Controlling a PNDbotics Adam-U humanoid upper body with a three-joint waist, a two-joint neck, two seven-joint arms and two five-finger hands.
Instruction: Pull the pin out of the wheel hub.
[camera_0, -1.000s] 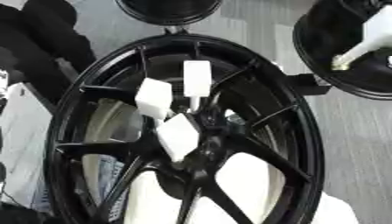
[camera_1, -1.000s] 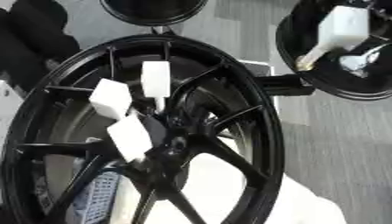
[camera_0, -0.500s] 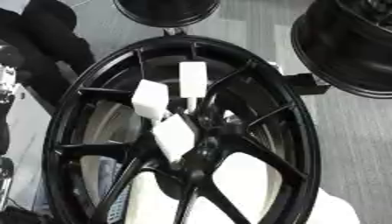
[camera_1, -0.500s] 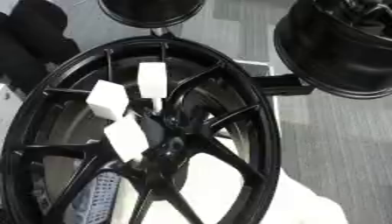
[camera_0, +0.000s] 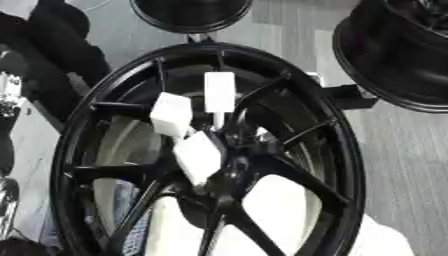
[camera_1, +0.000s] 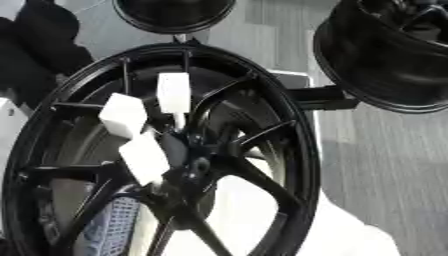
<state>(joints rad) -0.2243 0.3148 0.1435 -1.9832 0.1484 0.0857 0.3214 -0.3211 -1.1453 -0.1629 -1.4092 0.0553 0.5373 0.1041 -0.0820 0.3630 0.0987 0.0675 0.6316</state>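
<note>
3 pins (camera_0: 219, 92) stuck in wheel hub (camera_0: 229, 165); second wheel (camera_0: 398, 50) behind, right.

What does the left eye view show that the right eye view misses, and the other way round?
Only the left eye view shows a silvery strip at its left edge. Only the right eye view shows more grey floor right of the wheel. Both show the big black wheel, three white blocks on pins at its hub, a second wheel at upper right and a third at the top. Neither shows a hand.
</note>
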